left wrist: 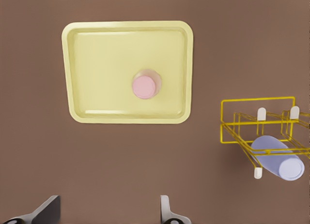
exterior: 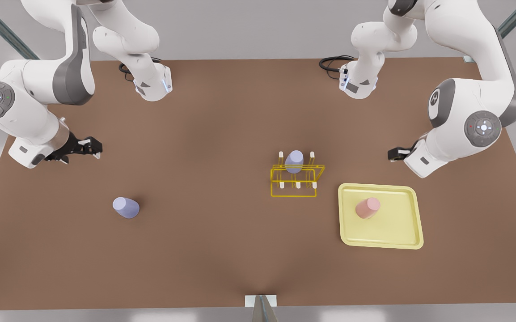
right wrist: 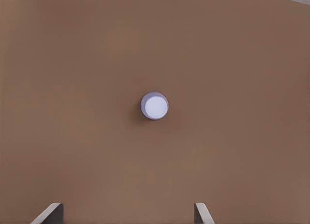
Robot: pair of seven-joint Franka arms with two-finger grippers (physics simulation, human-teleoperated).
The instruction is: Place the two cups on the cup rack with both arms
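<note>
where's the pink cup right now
The pink cup stands on the pale-yellow tray at the front view's right, just beside the yellow wire cup rack.

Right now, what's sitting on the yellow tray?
Only the pale pink cup stands on the tray, upside down, near its middle; the tray floor under it is covered. The left gripper hangs open above the table beside the tray.
</note>
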